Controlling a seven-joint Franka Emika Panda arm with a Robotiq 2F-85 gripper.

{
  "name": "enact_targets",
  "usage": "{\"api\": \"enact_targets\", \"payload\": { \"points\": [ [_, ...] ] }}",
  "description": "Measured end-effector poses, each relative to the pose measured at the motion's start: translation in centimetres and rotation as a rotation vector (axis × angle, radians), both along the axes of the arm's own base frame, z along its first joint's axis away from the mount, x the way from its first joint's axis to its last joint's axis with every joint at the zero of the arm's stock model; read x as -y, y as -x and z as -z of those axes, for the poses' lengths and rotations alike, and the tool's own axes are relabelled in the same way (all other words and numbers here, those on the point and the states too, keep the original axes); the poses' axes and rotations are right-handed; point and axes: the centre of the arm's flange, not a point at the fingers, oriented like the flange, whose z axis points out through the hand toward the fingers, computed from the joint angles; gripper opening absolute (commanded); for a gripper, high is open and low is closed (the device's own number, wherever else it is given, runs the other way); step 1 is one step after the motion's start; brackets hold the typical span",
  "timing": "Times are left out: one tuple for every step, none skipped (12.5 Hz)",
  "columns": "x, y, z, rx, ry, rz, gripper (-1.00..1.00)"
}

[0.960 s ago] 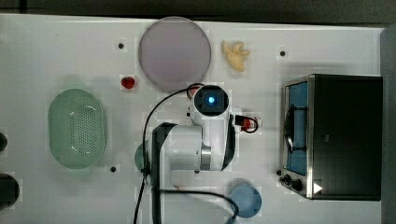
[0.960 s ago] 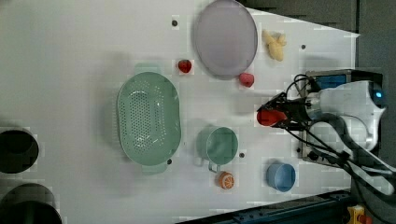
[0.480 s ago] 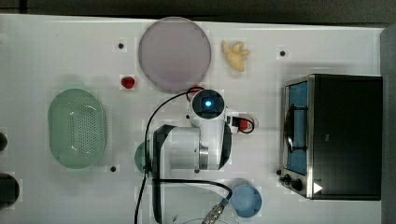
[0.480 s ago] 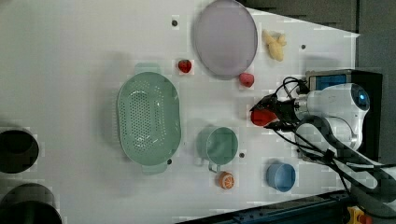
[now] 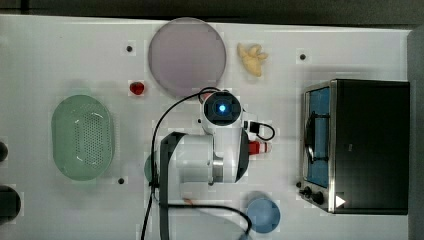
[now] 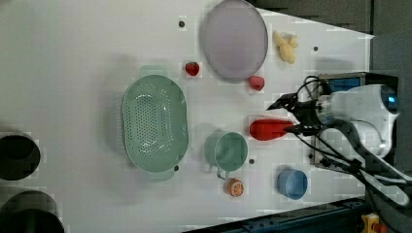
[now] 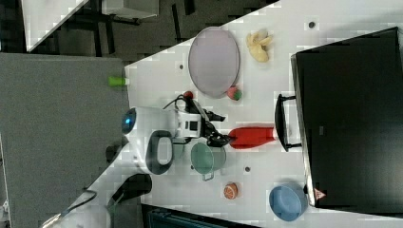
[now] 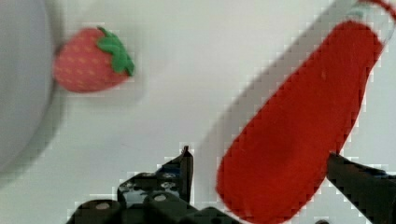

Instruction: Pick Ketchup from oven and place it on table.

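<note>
Ketchup bottle [image 6: 270, 129] lies on its side on the bench [image 6: 73, 58], between the mug [image 6: 227, 151] and the oven [image 5: 367, 145]. Tool [image 8: 275, 179] spread wide astride its base, gripping nothing. Judged light, smooth, squeezable plastic; take hold mid-body.

Top view: straight down over the table [image 5: 60, 55], oven [image 5: 370, 145] at the top view's right. Left and right views: high, oblique, from opposite sides, both taking in oven and purple plate [image 6: 234, 39]. Wrist view: close above the tabletop.
</note>
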Motion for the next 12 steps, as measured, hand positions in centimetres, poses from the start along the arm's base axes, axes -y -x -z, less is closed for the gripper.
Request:
{"api": "enact_targets", "payload": {
  "points": [
    [0.2,-0.7,-2.2,0.013,-0.001,0.002,1.0],
    [0.2,-1.2,-5.0,0.032,-0.005,0.004,1.0],
    [0.0,-2.2,-8.4,0.071,-0.016,0.011,1.0],
    [-0.4,-3.4,-12.5,0.103,-0.033,0.017,1.0],
    [-0.8,-4.6,-17.6,0.162,-0.032,0.008,1.0],
    [-1.0,-5.0,-22.9,0.196,-0.034,0.001,1.0],
    [-1.1,-5.0,-28.2,0.225,-0.048,0.005,1.0],
    [-1.1,-4.3,-33.0,0.236,-0.061,0.007,1.0],
    [-0.8,-3.3,-36.6,0.251,-0.064,0.012,1.0],
    [-0.3,-1.8,-39.1,0.234,-0.054,0.016,1.0],
    [0.2,-0.5,-41.2,0.221,-0.045,0.021,1.0],
    [0.2,0.1,-42.8,0.227,-0.049,0.021,1.0]
  ]
}}
